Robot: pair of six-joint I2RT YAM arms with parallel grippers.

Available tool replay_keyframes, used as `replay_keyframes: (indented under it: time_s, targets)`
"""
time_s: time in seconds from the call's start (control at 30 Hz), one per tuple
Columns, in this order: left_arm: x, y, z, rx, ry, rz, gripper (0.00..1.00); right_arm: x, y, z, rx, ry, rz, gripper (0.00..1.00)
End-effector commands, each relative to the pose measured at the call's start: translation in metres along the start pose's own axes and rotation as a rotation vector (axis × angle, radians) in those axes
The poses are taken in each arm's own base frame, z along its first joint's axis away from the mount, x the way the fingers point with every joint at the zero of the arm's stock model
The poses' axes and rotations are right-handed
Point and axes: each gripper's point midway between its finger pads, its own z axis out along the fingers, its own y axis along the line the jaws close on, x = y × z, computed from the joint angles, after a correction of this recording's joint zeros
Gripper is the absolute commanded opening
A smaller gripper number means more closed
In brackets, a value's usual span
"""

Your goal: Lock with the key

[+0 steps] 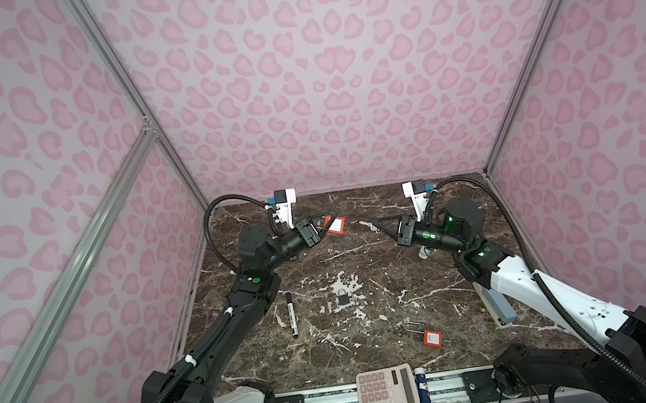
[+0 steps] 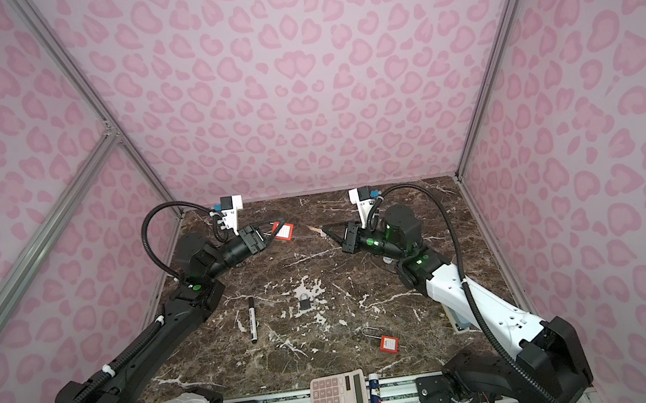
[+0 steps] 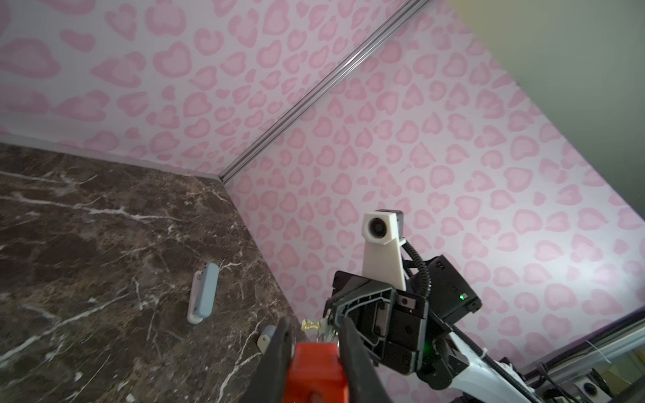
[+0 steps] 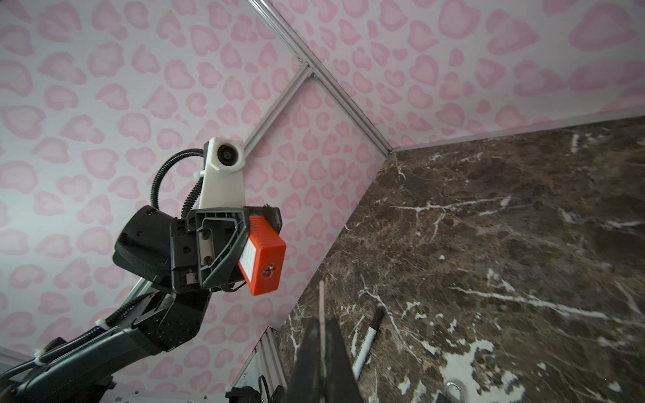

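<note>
Right wrist cam: keyhole (image 4: 268, 269) on held red padlock (image 4: 264, 244); top views can't.

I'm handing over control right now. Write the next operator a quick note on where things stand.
Left gripper: shut on the red padlock, held above the table, keyhole end facing the right arm.
Right gripper: shut on the key, tip pointing at the padlock, with a gap between them.
Done: padlock and key both picked up.
Left: line up, insert the key, turn it.

The padlock (image 1: 335, 226) is red, the table (image 1: 361, 256) brown white-veined marble, walls (image 1: 338, 62) pink-spotted.
</note>
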Motion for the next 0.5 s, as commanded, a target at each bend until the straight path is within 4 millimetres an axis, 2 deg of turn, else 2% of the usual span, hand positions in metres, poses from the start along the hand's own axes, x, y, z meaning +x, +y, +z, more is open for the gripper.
replay_keyframes:
  time_s: [0.0, 0.17, 0.33, 0.47]
  targets:
    - [0.035, 0.044, 0.0, -0.134, 0.121, 0.061, 0.03, 0.015, -0.034, -0.004, 0.119, 0.008, 0.039, 0.0]
    - [0.091, 0.112, -0.017, -0.38, 0.329, 0.089, 0.03, 0.048, -0.067, -0.015, 0.223, 0.068, 0.089, 0.0]
    - [0.134, 0.144, -0.016, -0.431, 0.531, 0.07, 0.03, 0.07, -0.086, -0.03, 0.279, 0.058, 0.141, 0.0]
    - [0.168, 0.157, -0.001, -0.427, 0.689, 0.039, 0.03, 0.082, -0.098, -0.044, 0.323, 0.036, 0.174, 0.0]
